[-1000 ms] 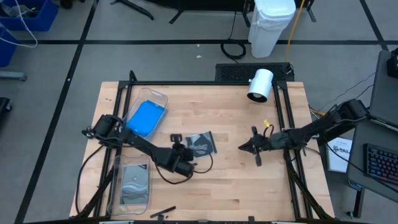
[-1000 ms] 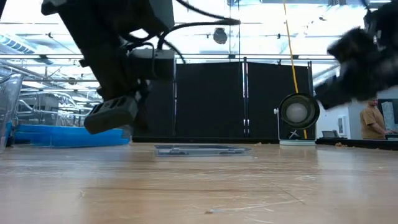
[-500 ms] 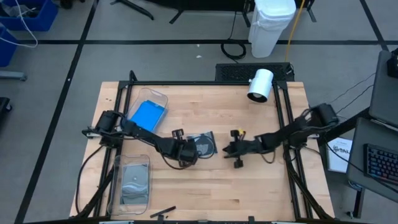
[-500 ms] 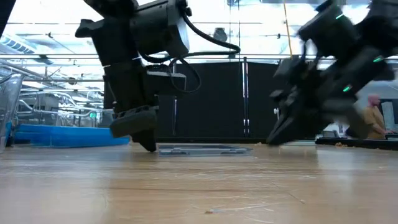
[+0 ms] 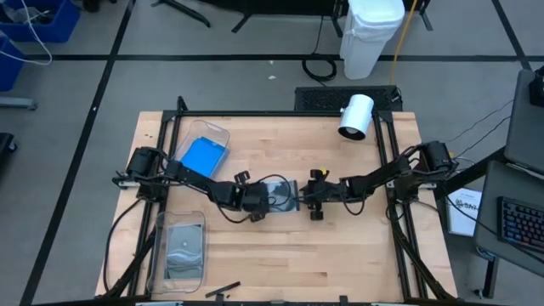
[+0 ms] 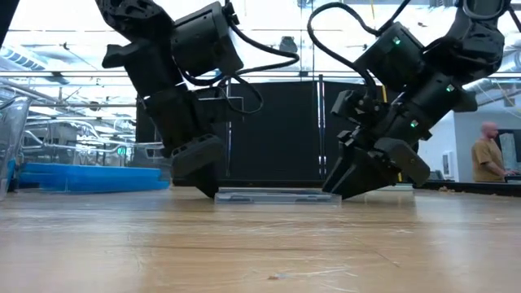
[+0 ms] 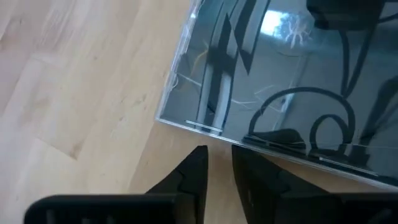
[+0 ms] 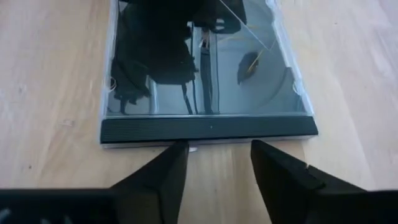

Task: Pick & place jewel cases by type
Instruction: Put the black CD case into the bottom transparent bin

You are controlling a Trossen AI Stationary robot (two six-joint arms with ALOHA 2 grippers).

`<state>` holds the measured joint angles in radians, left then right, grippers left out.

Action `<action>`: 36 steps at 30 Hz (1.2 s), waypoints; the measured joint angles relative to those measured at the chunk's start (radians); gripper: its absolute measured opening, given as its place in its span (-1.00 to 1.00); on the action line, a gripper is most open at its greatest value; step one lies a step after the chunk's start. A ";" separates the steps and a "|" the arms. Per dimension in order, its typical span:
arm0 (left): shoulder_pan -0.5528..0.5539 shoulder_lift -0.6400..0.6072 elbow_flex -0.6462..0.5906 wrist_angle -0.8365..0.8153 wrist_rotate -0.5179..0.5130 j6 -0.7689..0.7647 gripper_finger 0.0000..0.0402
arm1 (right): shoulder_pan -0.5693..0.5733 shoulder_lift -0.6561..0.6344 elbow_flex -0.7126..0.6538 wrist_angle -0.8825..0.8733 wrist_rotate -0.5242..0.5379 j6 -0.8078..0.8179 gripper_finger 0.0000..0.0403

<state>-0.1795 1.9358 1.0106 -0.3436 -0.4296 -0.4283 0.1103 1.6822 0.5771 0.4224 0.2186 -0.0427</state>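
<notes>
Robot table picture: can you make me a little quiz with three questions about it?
1. True or false: the grey jewel case lies flat on the table.
2. What colour is the case in the far bin? A red, B blue, C green.
3. Which gripper has the wider gap between its jaws, the left gripper or the right gripper?

Key: 1 true. 2 B, the blue jewel case. 3 right.
</notes>
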 joint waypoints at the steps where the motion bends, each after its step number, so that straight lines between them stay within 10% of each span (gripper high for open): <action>1: 0.000 0.000 -0.001 0.022 -0.003 0.008 -0.58 | -0.001 0.000 -0.001 0.011 -0.002 -0.004 -0.13; 17: 0.006 0.009 -0.002 0.160 -0.014 -0.022 -0.89 | 0.096 0.005 0.001 0.426 -0.024 -0.241 -0.16; 36: 0.013 0.009 -0.001 0.153 -0.019 0.023 -0.84 | 0.095 0.001 0.002 0.292 0.012 -0.200 -0.18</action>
<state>-0.1669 1.9446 1.0092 -0.1904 -0.4485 -0.4048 0.2054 1.6829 0.5793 0.7146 0.2309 -0.2426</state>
